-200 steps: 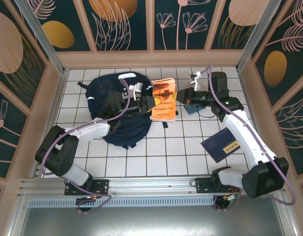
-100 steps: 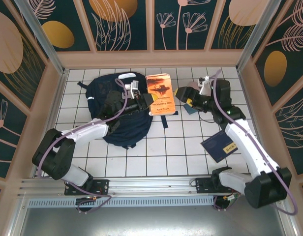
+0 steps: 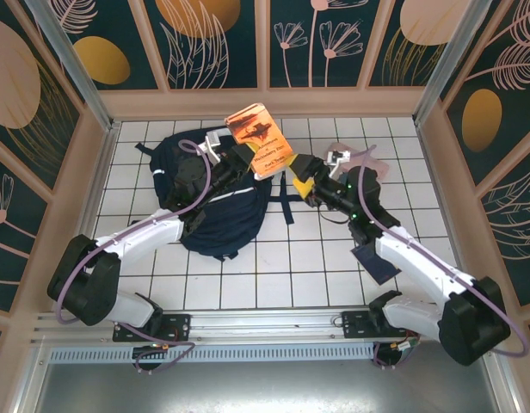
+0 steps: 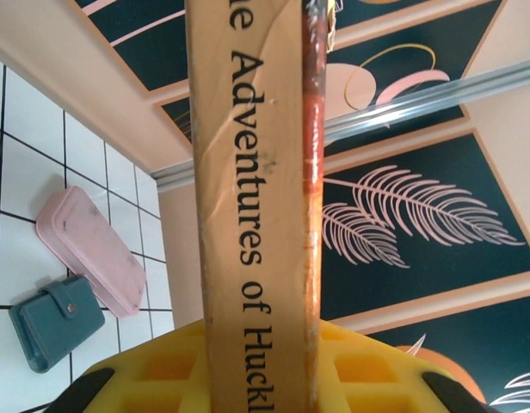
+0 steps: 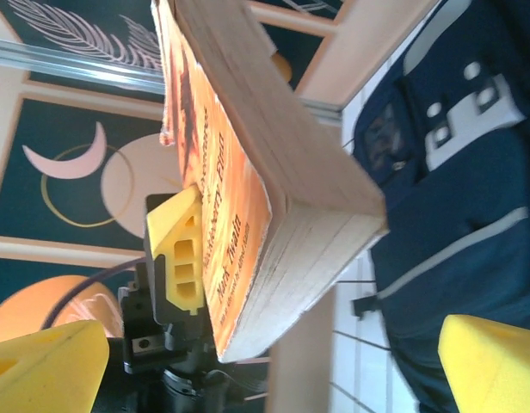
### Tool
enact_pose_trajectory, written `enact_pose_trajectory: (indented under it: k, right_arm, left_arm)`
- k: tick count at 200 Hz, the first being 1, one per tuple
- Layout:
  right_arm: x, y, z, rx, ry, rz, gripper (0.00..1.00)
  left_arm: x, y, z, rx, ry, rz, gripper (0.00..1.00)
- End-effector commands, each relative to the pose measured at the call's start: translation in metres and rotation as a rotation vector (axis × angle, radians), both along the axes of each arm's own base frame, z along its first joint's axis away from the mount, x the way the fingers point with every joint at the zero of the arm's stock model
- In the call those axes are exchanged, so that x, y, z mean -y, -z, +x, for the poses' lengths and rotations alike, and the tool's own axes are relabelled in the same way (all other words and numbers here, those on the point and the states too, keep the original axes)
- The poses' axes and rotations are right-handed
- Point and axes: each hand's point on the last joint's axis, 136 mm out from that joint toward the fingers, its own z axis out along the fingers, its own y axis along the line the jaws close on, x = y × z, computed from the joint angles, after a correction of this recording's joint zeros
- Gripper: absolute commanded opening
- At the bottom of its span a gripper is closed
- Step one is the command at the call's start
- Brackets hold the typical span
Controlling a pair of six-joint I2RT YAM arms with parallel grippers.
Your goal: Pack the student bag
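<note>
- lifted and swung toward the back wall since a second ago, the orange book (image 3: 258,142) now stands tilted in the air over the upper right corner of the student bag (image 3: 218,206); earlier it lay flatter, just off the bag's right edge.
- we see the left gripper (image 3: 239,162) pinching the book by its spine edge. in the left wrist view the spine runs up out of the yellow fingers (image 4: 162,379), with "adventures of huckl" readable on it.
- a second ago the right gripper (image 3: 299,175) was clamped on the book's right edge; it has let go and now sits just right of the book, apart from it.
- its jaws are spread wide: in the right wrist view the two yellow pads (image 5: 46,361) sit at the far bottom corners, with the book's page edge ahead of them and untouched.
- the right arm has folded in toward the middle and now covers part of the dark blue booklet (image 3: 368,258) on the tiles.
- the student bag has not shifted; it lies flat on the white tiles at the back left, under the left arm.
- past the book, the left wrist view shows a pink pencil case (image 4: 91,251) on the tiles with a teal wallet (image 4: 57,321) touching its near side.
</note>
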Motion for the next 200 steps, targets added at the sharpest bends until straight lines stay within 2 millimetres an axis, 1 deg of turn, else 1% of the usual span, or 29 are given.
enact_pose_trajectory:
  k: [1,18,29,60,68,76,90,112,125,140,152,157,165,173,177,190,200]
  right_arm:
    - [-0.013,-0.035,0.006,0.063,0.008,0.158,0.99]
    - [-0.022,-0.032,0.013,0.054,0.005,0.168,0.98]
    - [-0.026,-0.037,0.015,0.072,0.004,0.190,0.96]
    - [-0.033,-0.050,0.021,0.103,0.027,0.214,0.83]
    - [-0.033,-0.053,0.022,0.104,0.043,0.220,0.79]
    - [-0.031,-0.052,0.023,0.095,0.063,0.226,0.74]
    - [-0.028,-0.046,0.028,0.044,0.111,0.251,0.71]
    - [-0.030,-0.047,0.027,0.023,0.122,0.302,0.62]
    - [-0.033,-0.045,0.029,0.007,0.123,0.296,0.56]
    - [-0.035,-0.043,0.029,0.000,0.123,0.294,0.45]
    - [-0.034,-0.039,0.031,-0.015,0.144,0.280,0.33]
    - [-0.033,-0.031,0.033,-0.045,0.163,0.256,0.26]
    - [-0.030,-0.020,0.036,-0.091,0.201,0.210,0.20]
    - [-0.027,-0.013,0.038,-0.103,0.239,0.161,0.16]
    - [-0.025,-0.011,0.038,-0.102,0.251,0.142,0.14]
    - [-0.020,-0.007,0.037,-0.092,0.269,0.084,0.10]
    - [-0.012,-0.003,0.038,-0.082,0.307,0.034,0.08]
  left_arm:
    - [-0.002,-0.045,0.001,0.071,-0.007,-0.148,0.20]
    - [-0.001,-0.045,-0.001,0.064,0.009,-0.177,0.20]
    - [-0.001,-0.042,-0.001,0.053,0.013,-0.183,0.19]
    - [-0.004,-0.038,-0.004,0.040,0.005,-0.186,0.20]
    - [-0.005,-0.037,-0.004,0.040,0.001,-0.184,0.20]
    - [-0.006,-0.038,-0.004,0.040,-0.001,-0.183,0.19]
    - [-0.006,-0.038,-0.005,0.041,-0.001,-0.179,0.17]
    - [-0.006,-0.039,-0.004,0.048,-0.003,-0.174,0.17]
    - [-0.006,-0.039,-0.004,0.050,-0.004,-0.174,0.17]
    - [-0.006,-0.038,-0.004,0.050,-0.005,-0.167,0.17]
    - [-0.006,-0.036,-0.004,0.044,-0.007,-0.155,0.19]
    - [-0.006,-0.035,-0.005,0.040,-0.006,-0.149,0.20]
    - [-0.005,-0.031,-0.005,0.026,-0.002,-0.134,0.24]
    - [-0.004,-0.026,-0.004,-0.001,-0.001,-0.112,0.32]
    - [-0.003,-0.021,-0.002,-0.020,-0.004,-0.091,0.38]
    - [-0.002,-0.004,0.000,-0.067,-0.012,-0.006,0.62]
    - [-0.005,0.013,0.001,-0.108,-0.029,0.067,0.74]
